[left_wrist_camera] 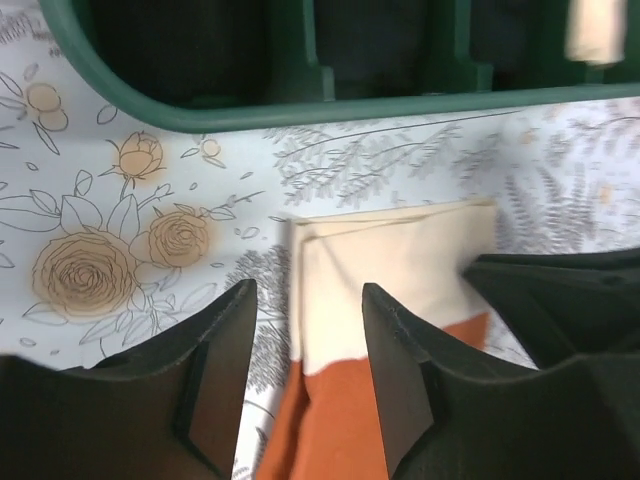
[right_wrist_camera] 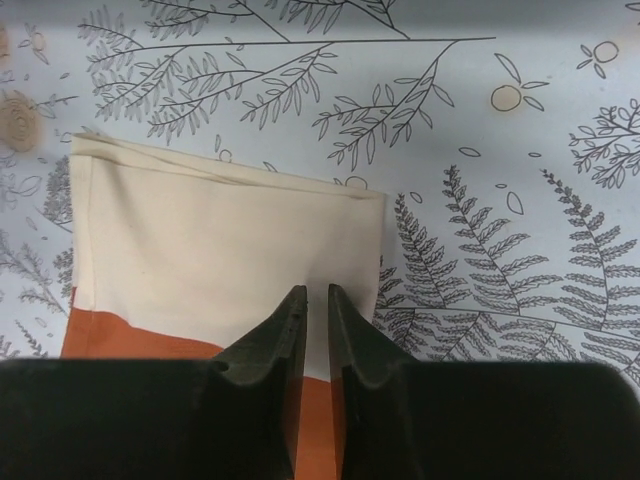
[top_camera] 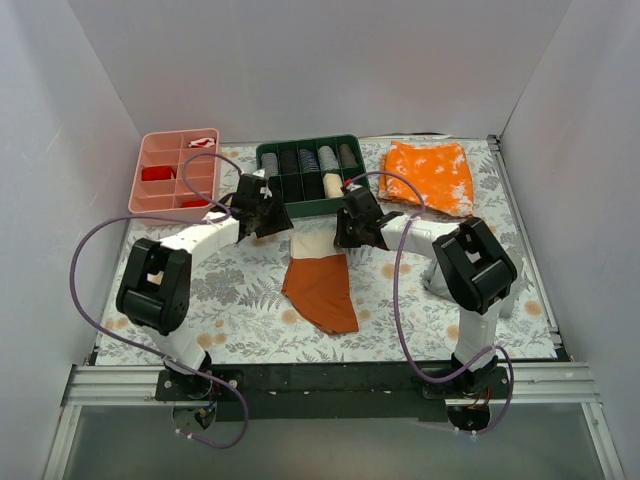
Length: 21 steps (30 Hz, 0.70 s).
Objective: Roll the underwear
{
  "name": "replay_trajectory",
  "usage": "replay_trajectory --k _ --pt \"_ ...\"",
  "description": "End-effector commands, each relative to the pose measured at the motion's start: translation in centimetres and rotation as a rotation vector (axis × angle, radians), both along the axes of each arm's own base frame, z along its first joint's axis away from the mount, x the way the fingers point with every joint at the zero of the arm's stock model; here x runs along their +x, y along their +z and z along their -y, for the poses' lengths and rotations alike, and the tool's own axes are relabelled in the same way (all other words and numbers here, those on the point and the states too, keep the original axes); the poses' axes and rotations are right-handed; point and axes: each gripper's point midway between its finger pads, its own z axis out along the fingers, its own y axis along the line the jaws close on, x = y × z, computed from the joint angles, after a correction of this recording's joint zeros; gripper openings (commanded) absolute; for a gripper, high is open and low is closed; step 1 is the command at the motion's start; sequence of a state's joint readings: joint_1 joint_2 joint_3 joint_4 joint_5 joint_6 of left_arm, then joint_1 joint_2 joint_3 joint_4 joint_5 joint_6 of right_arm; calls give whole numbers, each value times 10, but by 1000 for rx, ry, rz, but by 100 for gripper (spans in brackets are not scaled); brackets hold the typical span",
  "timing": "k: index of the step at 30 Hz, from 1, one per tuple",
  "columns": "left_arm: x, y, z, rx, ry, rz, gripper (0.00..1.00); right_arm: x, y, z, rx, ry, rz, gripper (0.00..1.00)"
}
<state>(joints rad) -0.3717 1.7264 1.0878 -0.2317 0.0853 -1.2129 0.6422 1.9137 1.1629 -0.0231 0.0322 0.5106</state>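
Flanking the underwear [top_camera: 322, 288]; left hand [left_wrist_camera: 307, 300] agape, right hand [right_wrist_camera: 316, 298] (barely) parted.

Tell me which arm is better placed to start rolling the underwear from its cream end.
Probably right. The right gripper is barely parted but already low at the cream fold of the underwear; the left gripper stands open but is still higher up.
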Motion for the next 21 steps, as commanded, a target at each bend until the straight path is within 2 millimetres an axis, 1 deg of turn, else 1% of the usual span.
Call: replay_trajectory --k 1,2,3,4,5,7,8,9,10,11,12,13,14,15,16,18,21 --pt "-6 57 2 -71 -16 96 47 3 48 -13 97 60 92 23" --pt "-13 56 5 -92 -29 79 47 3 53 -15 110 69 95 25" --pt "-22 63 12 -134 -66 73 47 2 57 -18 121 78 96 25" --pt "-27 61 13 -146 -71 59 46 -1 60 -21 135 92 88 25" --pt "-37 52 12 -160 -64 25 44 -3 62 -23 145 99 86 25" --pt "-52 52 18 -207 -95 -5 42 -12 63 -31 172 130 62 26" --pt "-64 40 19 -226 -106 -44 40 -14 63 -34 188 140 58 25" --pt "-71 40 22 -258 -104 -62 35 -18 62 -38 201 156 50 25" --pt "-81 36 27 -295 -130 -89 33 -25 60 -46 220 180 30 24" --pt "-84 34 30 -313 -137 -92 30 -27 61 -51 232 191 24 22" --pt "-97 22 32 -325 -134 -135 26 -30 55 -55 234 204 4 21" --pt "-104 19 36 -335 -148 -153 24 -35 54 -61 243 224 -9 20" --pt "-110 15 37 -337 -148 -167 24 -35 50 -64 245 229 -17 18" --pt "-124 5 41 -339 -148 -205 22 -39 48 -69 247 246 -28 17" --pt "-125 7 44 -356 -149 -193 21 -41 46 -72 248 256 -35 16" --pt "-132 4 49 -364 -150 -195 20 -41 40 -76 247 259 -46 15" --pt "-135 -5 49 -346 -127 -207 20 -40 34 -79 243 261 -60 14"
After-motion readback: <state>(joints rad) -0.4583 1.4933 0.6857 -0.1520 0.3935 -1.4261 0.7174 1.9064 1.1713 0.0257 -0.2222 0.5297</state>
